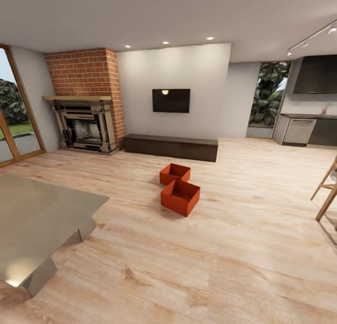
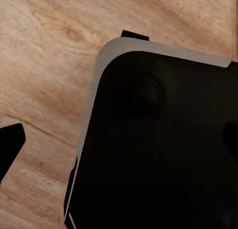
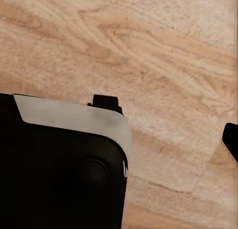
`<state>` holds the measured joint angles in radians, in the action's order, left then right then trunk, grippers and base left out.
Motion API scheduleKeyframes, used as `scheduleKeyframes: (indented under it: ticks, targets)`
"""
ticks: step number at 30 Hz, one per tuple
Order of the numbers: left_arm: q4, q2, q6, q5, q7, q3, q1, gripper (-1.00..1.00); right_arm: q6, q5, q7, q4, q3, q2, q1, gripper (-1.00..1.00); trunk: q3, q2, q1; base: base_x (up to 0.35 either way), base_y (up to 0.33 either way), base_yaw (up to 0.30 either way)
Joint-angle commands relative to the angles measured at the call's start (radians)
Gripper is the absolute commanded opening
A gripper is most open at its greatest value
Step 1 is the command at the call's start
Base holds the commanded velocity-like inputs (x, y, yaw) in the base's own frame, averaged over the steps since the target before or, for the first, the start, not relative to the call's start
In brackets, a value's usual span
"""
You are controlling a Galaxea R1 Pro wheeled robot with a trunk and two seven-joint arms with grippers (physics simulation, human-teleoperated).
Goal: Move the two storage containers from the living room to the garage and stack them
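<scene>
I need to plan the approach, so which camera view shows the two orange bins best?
The head view: both bins sit open side up on the wood floor before the dark cabinet, the near bin touching the far bin. The wrist views look down at wood planks and dark robot parts instead.

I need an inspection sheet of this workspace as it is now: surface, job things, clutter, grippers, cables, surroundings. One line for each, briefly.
Surface: light wood-plank floor, bare around the bins.
Job's things: two orange-red storage containers on the planks, corner to corner, both topless and seemingly empty, in front of the low dark cabinet.
Clutter: grey table at near left; wooden chair legs at right edge.
Grippers: state cannot be told; wrist views show dark robot body over planks.
Cables: nothing seen.
Surroundings: black TV, brick fireplace, kitchen units.
</scene>
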<state>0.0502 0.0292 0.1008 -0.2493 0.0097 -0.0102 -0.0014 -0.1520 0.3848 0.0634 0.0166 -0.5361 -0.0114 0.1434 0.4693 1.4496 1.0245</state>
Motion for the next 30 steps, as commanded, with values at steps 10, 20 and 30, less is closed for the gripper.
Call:
scheduleKeyframes:
  ticks: [10, 20, 30]
  targets:
    - [0.000, 0.000, 0.002, -0.002, 0.001, 0.000, 0.000, 1.00, -0.004, 0.008, 0.001, 0.002, -0.008, 0.001, 0.001, 1.00, 0.001, 0.000, 0.001, 0.322, 0.000, 0.000]
    - [0.000, 0.000, 0.003, -0.002, 0.001, -0.001, 0.000, 1.00, -0.003, 0.008, 0.001, 0.002, -0.008, 0.001, 0.001, 1.00, 0.001, 0.000, 0.001, 0.322, 0.000, 0.000]
    - [0.000, 0.000, 0.003, -0.002, 0.001, 0.000, 0.000, 1.00, -0.004, 0.008, 0.001, 0.002, -0.008, 0.000, 0.001, 1.00, 0.001, 0.000, 0.001, 0.322, 0.000, 0.000]
